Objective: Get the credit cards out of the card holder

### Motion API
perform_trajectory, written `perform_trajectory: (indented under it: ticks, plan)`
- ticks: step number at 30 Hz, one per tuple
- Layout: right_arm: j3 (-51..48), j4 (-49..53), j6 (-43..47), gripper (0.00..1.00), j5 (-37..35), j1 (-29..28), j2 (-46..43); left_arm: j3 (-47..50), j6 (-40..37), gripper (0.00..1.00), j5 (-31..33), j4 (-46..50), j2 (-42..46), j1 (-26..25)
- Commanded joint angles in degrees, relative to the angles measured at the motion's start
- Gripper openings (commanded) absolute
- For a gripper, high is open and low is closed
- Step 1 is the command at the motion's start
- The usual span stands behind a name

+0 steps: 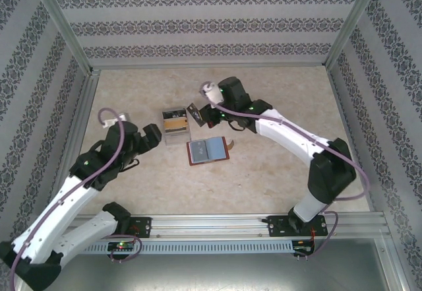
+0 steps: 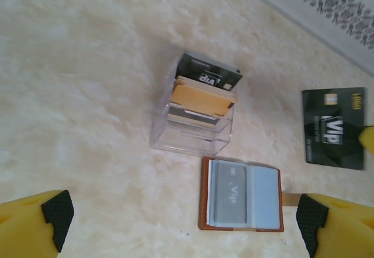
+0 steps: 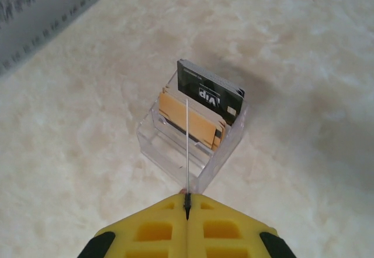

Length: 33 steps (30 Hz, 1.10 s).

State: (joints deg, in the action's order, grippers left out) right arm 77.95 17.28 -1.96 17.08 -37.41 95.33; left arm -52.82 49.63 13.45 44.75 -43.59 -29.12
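Note:
The reddish-brown card holder [image 1: 209, 150] [image 2: 266, 198] lies spread open on the table, bluish sleeves up. A grey "VIP" credit card [image 2: 231, 195] sits inside its left sleeve. My right gripper [image 1: 204, 114] [image 3: 187, 202] is shut on a black "VIP" credit card [image 1: 194, 114] [image 2: 333, 128], held above the table beside the clear box. In the right wrist view this card [image 3: 187, 147] shows edge-on as a thin line. My left gripper [image 1: 150, 136] [image 2: 181, 229] hangs open to the left of the holder, with nothing between its fingers.
A clear plastic box [image 1: 176, 126] [image 2: 196, 117] [image 3: 193, 135] with orange and black cards stands just behind the holder. The holder's small tab [image 2: 290, 199] sticks out on its right. Patterned walls close in the table on three sides.

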Motion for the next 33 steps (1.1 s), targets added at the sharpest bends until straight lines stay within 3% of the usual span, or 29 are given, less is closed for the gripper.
perform_trajectory:
  ticks: [1,12,19,33]
  plan:
    - [5.2,2.5,15.2,0.0,-2.7,-1.8,4.5,0.6,3.0,1.0,4.7,8.6,4.4,0.7]
    - [19.9,5.4,39.6,0.0,-7.2,-5.1,16.5,-1.0,6.6,1.0,6.1,19.8,13.4,0.7]
    - [24.1,7.3,52.8,0.0,-9.8,-6.4,21.5,-1.8,8.1,1.0,6.2,23.5,15.5,0.7]
    - [29.5,6.9,58.6,0.0,-11.9,-7.0,28.0,-1.2,8.5,1.0,7.0,24.2,16.0,0.7]
